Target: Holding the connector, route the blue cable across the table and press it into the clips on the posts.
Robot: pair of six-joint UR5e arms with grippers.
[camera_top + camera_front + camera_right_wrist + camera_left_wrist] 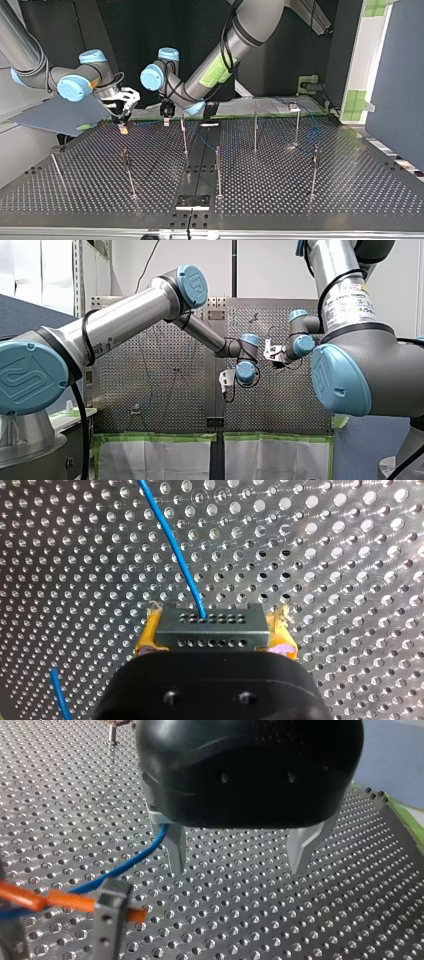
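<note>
Clamping a small grey metal connector block (pixel 210 625) with two rows of tiny holes, my right gripper (pixel 122 125) has its yellow pads (pixel 147 639) pressed against the block's two ends, so it is closed firmly on the connector. A thin blue cable (pixel 172 545) leaves the connector's upper row of holes and runs away from it over the dark perforated metal table (pixel 300 195). A second short stretch of blue shows beside the gripper's black body, off to one side of the connector. In the top view the connector hangs just above the table, near its far edge.

My left gripper (pixel 237 865), black with bare pointed metal fingers (pixel 176 849), sits near the connector, at its right in the top view and apart from it. Its jaws stand wide, with only the table's holes between them. The blue cable passes just beside one of those fingers and runs on toward an orange sleeve (pixel 65 901) and a grey metal bracket with small holes (pixel 107 917). Whether the cable touches the finger I cannot tell.

Thin upright metal posts (pixel 218 170) stand on the table on the camera's side of the connector in the top view — several, well apart from one another. Their clips are too small to make out.
</note>
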